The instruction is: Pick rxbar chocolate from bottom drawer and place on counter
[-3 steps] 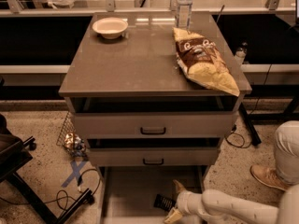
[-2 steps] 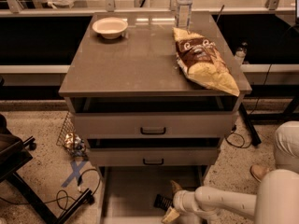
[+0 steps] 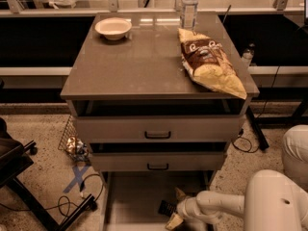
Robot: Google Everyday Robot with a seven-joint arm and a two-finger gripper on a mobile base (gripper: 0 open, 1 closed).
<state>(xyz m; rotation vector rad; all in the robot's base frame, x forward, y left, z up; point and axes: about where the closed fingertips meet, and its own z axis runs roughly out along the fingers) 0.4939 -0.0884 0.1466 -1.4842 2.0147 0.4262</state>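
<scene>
The bottom edge cuts off the bottom drawer (image 3: 132, 201); my gripper (image 3: 174, 209) inside it partly hides the rxbar chocolate (image 3: 166, 207), lettering unreadable.

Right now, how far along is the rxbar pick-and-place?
Done: the bottom drawer is open and the hand is down inside it. In hand: its fingers are spread either side of the rxbar chocolate, which appears to lie on the drawer floor, not gripped. Left: close, lift, and place it on the counter, beside the bowl and chip bag.
</scene>
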